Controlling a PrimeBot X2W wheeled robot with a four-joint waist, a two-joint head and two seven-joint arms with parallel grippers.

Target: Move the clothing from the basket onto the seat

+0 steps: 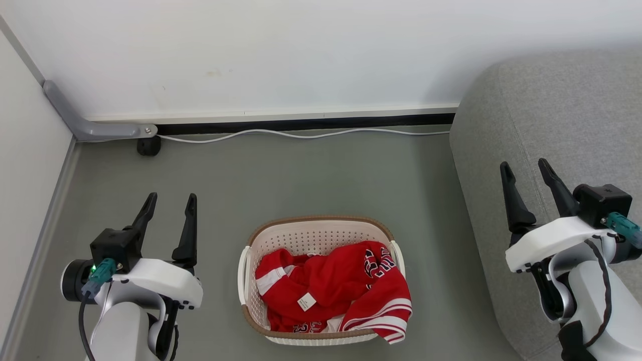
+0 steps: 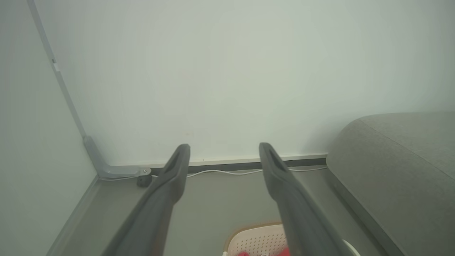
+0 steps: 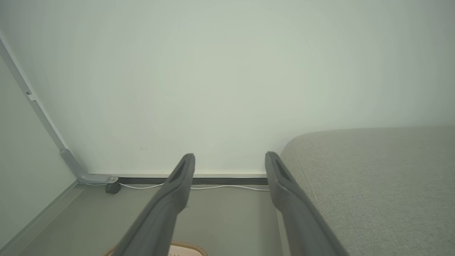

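Observation:
Red jersey clothing (image 1: 333,286) with white stripe trim and a small white tag lies bunched in the cream basket (image 1: 301,235) on the floor, one edge draped over the basket's front right rim. The grey sofa seat (image 1: 562,115) rises to the right. My left gripper (image 1: 170,203) stands open left of the basket, empty. My right gripper (image 1: 526,173) is open in front of the sofa's edge, empty. In the left wrist view the left gripper (image 2: 224,151) points at the wall, with the basket (image 2: 256,240) and a bit of red clothing (image 2: 245,253) at the bottom. The right gripper (image 3: 229,160) flanks the sofa (image 3: 373,177).
A white wall (image 1: 251,50) runs across the back with a dark skirting strip and a white cable (image 1: 301,134) along the floor. A grey bracket (image 1: 95,128) and a small black foot (image 1: 148,145) sit in the far left corner. Grey floor (image 1: 301,175) surrounds the basket.

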